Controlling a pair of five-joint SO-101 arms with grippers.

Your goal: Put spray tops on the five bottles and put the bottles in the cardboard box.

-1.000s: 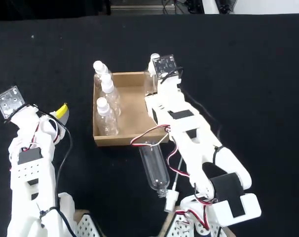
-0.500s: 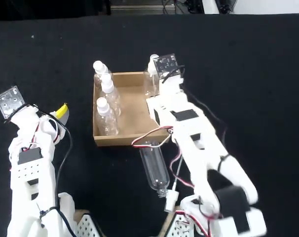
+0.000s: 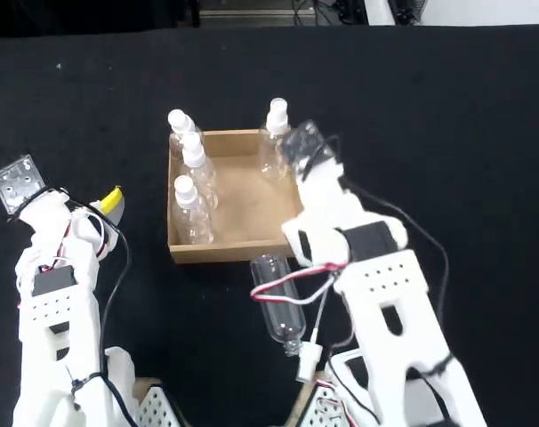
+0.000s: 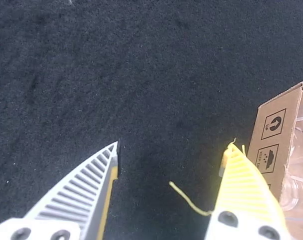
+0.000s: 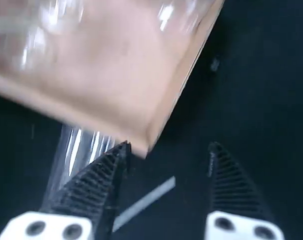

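Observation:
The cardboard box (image 3: pixel 238 209) sits mid-table. Three capped bottles (image 3: pixel 192 156) stand along its left wall, and a fourth capped bottle (image 3: pixel 275 135) stands in its far right corner. A bare bottle (image 3: pixel 277 304) lies on the cloth in front of the box, with a spray top (image 3: pixel 307 360) and its tube just beyond the neck. My right arm (image 3: pixel 341 231) is above the box's near right corner. In the right wrist view my right gripper (image 5: pixel 169 150) is open and empty over that box corner (image 5: pixel 151 132), with the lying bottle (image 5: pixel 74 150) beside it. My left gripper (image 4: pixel 172 147) is open over bare cloth left of the box (image 4: pixel 279 145).
Black cloth covers the whole table (image 3: pixel 447 133), with free room at the far side and on the right. A red and white cable (image 3: pixel 287 276) from the right arm loops over the lying bottle. The left arm's yellow finger (image 3: pixel 115 201) points toward the box.
My right arm has let go of the fourth bottle in the box's far right corner and drawn back toward the box's near edge. The left arm stayed still.

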